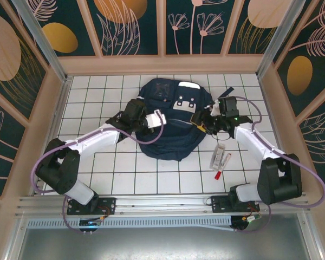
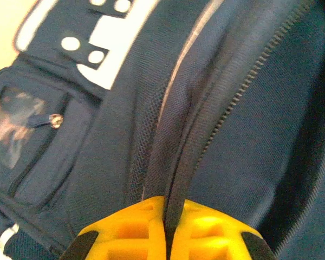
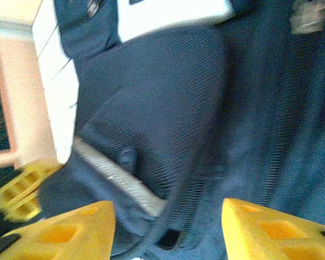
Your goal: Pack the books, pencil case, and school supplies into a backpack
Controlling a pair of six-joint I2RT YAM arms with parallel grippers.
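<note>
The navy backpack (image 1: 170, 132) lies mid-table with its white-grey patch (image 1: 187, 95) toward the back. My left gripper (image 1: 163, 120) reaches in from the left. In the left wrist view it (image 2: 170, 230) is shut on a fold of the backpack's zipper edge (image 2: 179, 162). My right gripper (image 1: 198, 119) hovers at the bag's right side. Its yellow fingers (image 3: 70, 230) stand open over dark fabric (image 3: 168, 124), with nothing between them. A red-and-white pen (image 1: 223, 162) and a whitish packet (image 1: 219, 154) lie on the table right of the bag. The books and the pencil case are out of view.
The white gridded table (image 1: 124, 179) is walled by a pale wooden rim (image 1: 162, 64) at the back and on both sides. Both arm bases sit on the rail at the near edge. A strap (image 1: 227, 92) trails off the bag's upper right.
</note>
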